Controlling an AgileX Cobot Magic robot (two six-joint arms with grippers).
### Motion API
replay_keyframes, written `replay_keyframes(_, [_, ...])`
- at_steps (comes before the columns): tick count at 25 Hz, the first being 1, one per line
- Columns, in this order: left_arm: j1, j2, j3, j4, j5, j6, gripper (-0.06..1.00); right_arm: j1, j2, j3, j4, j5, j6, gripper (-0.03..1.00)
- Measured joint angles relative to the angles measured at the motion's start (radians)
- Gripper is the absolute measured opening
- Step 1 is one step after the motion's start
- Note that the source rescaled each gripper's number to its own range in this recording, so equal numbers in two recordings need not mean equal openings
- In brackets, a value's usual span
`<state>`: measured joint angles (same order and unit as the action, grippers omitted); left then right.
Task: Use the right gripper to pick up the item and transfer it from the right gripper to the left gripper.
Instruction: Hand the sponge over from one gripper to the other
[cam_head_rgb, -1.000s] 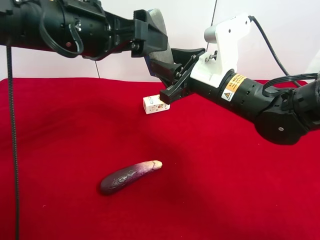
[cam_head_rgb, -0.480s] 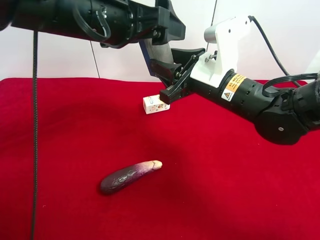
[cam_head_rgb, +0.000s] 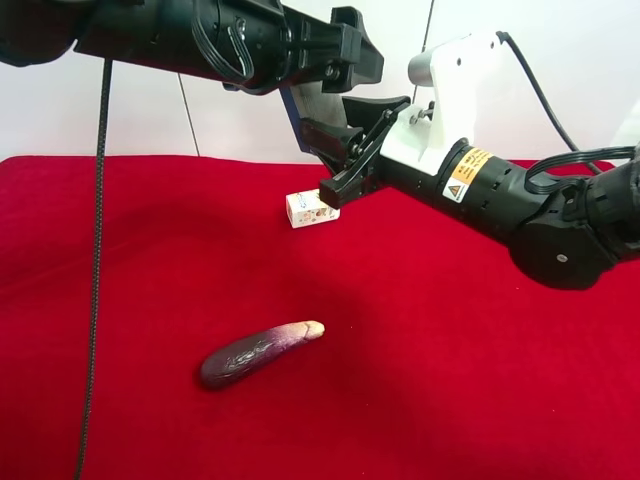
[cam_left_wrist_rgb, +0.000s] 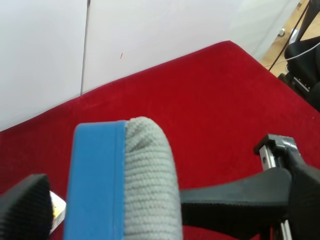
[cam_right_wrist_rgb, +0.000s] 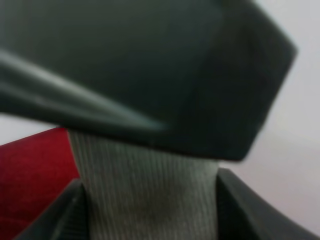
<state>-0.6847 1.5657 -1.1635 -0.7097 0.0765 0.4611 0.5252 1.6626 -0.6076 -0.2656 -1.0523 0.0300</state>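
**Handover: close left, then free right**

Exterior high: item (cam_head_rgb: 312, 105) aloft at 12 o'clock of the box (cam_head_rgb: 312, 208), well clear of the bench (cam_head_rgb: 150, 250). Pinched low down by the right fingers (cam_head_rgb: 345, 150), reaching in from 4 o'clock. Flanked at the top by the left fingers (cam_head_rgb: 355, 60), in from 9 o'clock.

Right wrist: grey face clamped at both edges by the right fingers, with the dark left bulk over the far end.

Left wrist: seen end-on, blue backing beside grey face. Left fingers spread, with a gap on the blue side. Probably best: centre the item, close left squarely on both flat faces, check for a firm pinch, and only then open right and back out toward 4 o'clock without dragging.
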Motion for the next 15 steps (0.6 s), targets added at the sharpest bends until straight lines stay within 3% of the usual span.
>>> replay_keyframes(1, [0.0,0.001,0.0,0.002,-0.002,0.0,0.71,0.0,0.0,0.0,0.0,0.0,0.0,0.06])
replay_keyframes(5, [0.003,0.002,0.0,0.025,-0.027,0.012,0.0,0.0,0.0,0.002,0.007,-0.004,0.0,0.0])
replay_keyframes(15, [0.005,0.003,0.0,0.032,-0.031,0.015,0.03,0.0,0.0,0.002,0.009,-0.005,0.0,0.0])
